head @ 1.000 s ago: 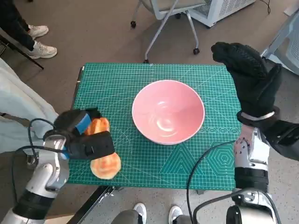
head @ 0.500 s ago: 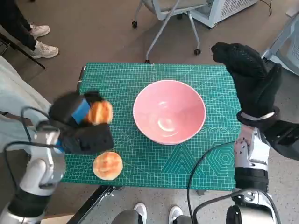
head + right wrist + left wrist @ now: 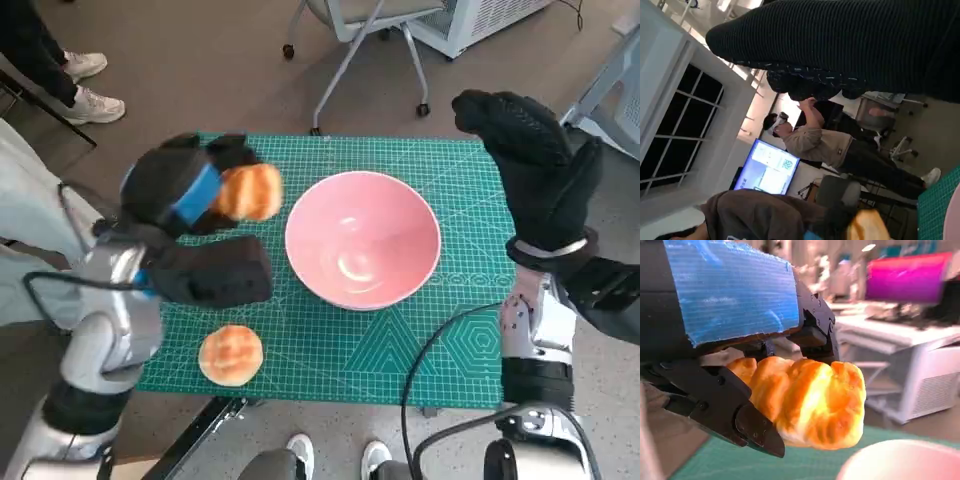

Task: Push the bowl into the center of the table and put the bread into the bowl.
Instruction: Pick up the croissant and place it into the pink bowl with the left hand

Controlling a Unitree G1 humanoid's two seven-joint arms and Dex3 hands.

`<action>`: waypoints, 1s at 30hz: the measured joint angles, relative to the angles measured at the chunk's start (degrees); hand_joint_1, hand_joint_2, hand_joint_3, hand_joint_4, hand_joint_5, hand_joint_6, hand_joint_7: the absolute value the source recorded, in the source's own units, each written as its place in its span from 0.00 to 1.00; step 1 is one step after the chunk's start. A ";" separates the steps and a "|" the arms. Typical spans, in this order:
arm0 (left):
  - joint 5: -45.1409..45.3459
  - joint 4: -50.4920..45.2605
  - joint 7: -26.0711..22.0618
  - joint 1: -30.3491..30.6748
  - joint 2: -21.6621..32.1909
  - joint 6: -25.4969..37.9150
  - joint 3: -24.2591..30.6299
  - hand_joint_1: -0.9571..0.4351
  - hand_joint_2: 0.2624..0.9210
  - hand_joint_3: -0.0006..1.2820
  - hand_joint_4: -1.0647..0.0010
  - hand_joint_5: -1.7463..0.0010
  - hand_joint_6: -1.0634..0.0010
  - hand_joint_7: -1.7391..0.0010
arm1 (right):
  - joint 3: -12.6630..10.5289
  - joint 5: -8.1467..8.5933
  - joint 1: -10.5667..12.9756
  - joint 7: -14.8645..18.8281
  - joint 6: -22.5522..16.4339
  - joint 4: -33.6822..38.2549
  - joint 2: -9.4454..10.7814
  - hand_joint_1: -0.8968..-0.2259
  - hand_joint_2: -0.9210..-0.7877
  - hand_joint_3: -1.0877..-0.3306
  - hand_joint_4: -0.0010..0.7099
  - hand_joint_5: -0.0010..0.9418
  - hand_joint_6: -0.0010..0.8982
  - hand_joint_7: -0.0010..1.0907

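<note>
Bread [image 3: 250,192], clamped by our left hand [image 3: 185,195], points toward three o'clock at the bowl [image 3: 362,238]; our right hand [image 3: 530,170] fingers together above the green mat [image 3: 420,350].

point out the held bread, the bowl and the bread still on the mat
held bread [image 3: 252,192], head view, its golden top
bowl [image 3: 362,240], head view, its pink inside
bread on the mat [image 3: 231,353], head view, its top

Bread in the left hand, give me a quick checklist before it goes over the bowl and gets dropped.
1. Left hand holds the bread: ok.
2. Bread lifted off the green mat: ok.
3. Pink bowl empty and upright: ok.
4. Bread above the bowl: not ok, it is beside the rim.
5. Right hand away from the bowl: ok.
6. Second bread lies on the mat, outside the bowl: not ok.
</note>
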 measured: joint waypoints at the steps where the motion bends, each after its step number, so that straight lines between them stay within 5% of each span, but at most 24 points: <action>1: 0.24 0.12 -0.01 -0.66 -0.50 -0.12 -0.48 0.69 0.95 0.00 0.20 0.40 0.30 0.44 | -0.03 0.00 0.00 0.00 -0.06 0.00 -0.02 0.33 0.00 0.39 0.26 0.00 0.04 0.38; 9: 0.91 4.81 0.39 -7.32 -5.35 -4.15 -5.32 0.69 0.95 0.01 0.21 0.35 0.26 0.50 | -0.21 0.02 0.08 0.01 -0.77 0.06 -0.07 0.32 0.00 0.41 0.27 0.00 0.05 0.37; 20: 1.03 13.89 0.91 -10.60 -8.70 -11.61 -10.39 0.69 0.99 0.03 0.33 0.27 0.32 0.47 | -0.93 0.09 0.47 0.01 -0.90 0.00 -0.27 0.28 0.00 0.44 0.27 0.00 0.10 0.31; 30: 1.36 20.98 0.08 -12.12 -10.37 -14.42 -12.71 0.69 0.99 0.11 0.45 0.27 0.45 0.29 | -1.03 0.07 1.16 -0.19 -0.51 -1.18 -0.27 0.28 0.00 0.46 0.27 0.00 0.11 0.29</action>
